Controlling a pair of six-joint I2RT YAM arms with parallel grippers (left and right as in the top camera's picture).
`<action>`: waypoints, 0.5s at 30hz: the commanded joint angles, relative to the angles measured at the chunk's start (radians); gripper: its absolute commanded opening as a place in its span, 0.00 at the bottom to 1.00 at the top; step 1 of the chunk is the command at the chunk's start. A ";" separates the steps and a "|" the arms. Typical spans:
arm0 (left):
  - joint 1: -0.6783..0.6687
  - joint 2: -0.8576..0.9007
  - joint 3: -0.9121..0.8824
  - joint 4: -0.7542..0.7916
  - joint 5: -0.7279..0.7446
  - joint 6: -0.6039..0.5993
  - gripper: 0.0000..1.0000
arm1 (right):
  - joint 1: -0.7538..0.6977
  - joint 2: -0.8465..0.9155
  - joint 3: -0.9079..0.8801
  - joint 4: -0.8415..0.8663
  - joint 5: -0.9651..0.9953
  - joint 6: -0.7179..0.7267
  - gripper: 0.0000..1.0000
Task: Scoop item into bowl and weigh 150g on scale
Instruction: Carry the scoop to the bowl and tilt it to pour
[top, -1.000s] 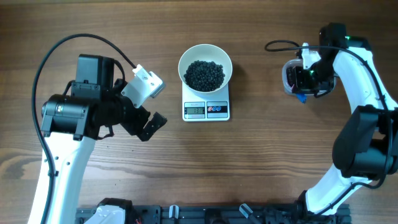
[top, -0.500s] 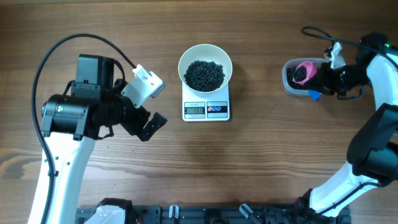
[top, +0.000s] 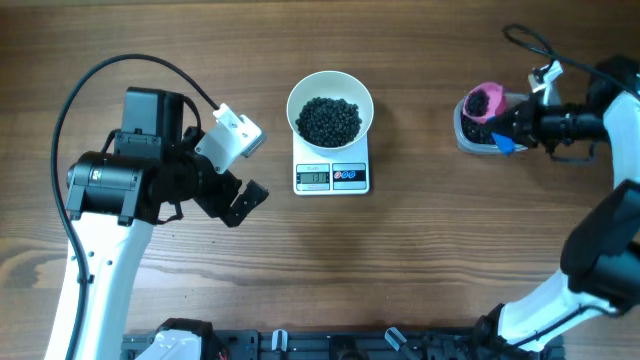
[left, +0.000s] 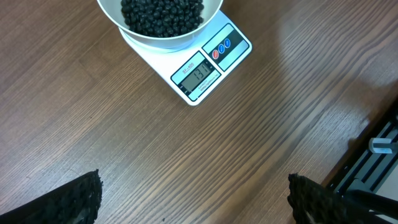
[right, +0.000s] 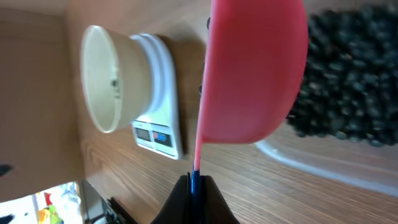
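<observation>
**While the bowl sits short of its target, a loaded scoop hangs over the tub**

Though the white bowl (top: 292, 112) already stands on the scale (top: 332, 176) at the middle of the counter (top: 420, 260) with a dark heap of the item (top: 330, 120) filling its bottom, the weighing does not look finished. In the left wrist view the display appears to read 131, so by my judgement a modest top-up is needed to reach the target.

That top-up seems to be in hand. The right pincer (top: 516, 130) is clenched on the thin handle of a pink scoop (top: 480, 103), which sits above the clear tub (top: 462, 135) at the far right, well apart from the scale. The scoop's cup shows dark pieces inside, and the right wrist view shows more of the item lying in the tub beneath it.

The left pincer (top: 232, 172) is released, its fingers spread wide, grasping nothing. It hovers to the left of the scale with its camera looking down on the display.

What is left, as I read it: carry the scoop across, tip in only part of the load, and watch the reading. A full scoop could well overshoot.
</observation>
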 joint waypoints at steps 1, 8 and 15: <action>0.005 -0.008 -0.003 0.000 0.001 0.018 1.00 | 0.021 -0.124 0.000 0.002 -0.117 0.051 0.04; 0.005 -0.008 -0.003 0.000 0.001 0.019 1.00 | 0.294 -0.239 0.000 0.142 -0.122 0.304 0.04; 0.005 -0.008 -0.003 0.000 0.001 0.019 1.00 | 0.619 -0.238 0.000 0.344 0.263 0.389 0.04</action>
